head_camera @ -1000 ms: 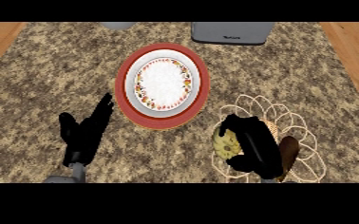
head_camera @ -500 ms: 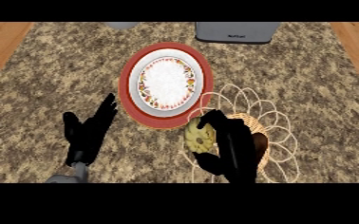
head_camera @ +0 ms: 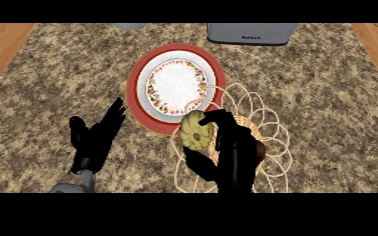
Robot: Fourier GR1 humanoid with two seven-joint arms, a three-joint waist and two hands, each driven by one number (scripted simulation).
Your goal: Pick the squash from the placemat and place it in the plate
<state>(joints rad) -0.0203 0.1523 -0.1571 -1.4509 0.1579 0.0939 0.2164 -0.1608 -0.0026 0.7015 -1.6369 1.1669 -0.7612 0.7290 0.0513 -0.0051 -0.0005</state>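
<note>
A pale yellow scalloped squash (head_camera: 195, 131) is held in my right hand (head_camera: 230, 152), whose fingers and thumb curl round it. It hangs over the near left part of the wicker placemat (head_camera: 262, 117), just at the plate's near rim. The white plate (head_camera: 176, 82) with a red rim and a floral band lies on the counter, up and to the left of the squash. My left hand (head_camera: 94, 140) rests open at the lower left, fingers up, apart from everything.
A grey appliance (head_camera: 252, 33) stands at the counter's far edge, right of centre. A small grey object (head_camera: 130, 26) peeks in at the far edge to its left. Wooden strips (head_camera: 15, 42) border the speckled counter on both sides.
My right hand has carried the squash up and to the left, from the placemat's left edge toward the plate's near rim. The left hand has barely shifted.
</note>
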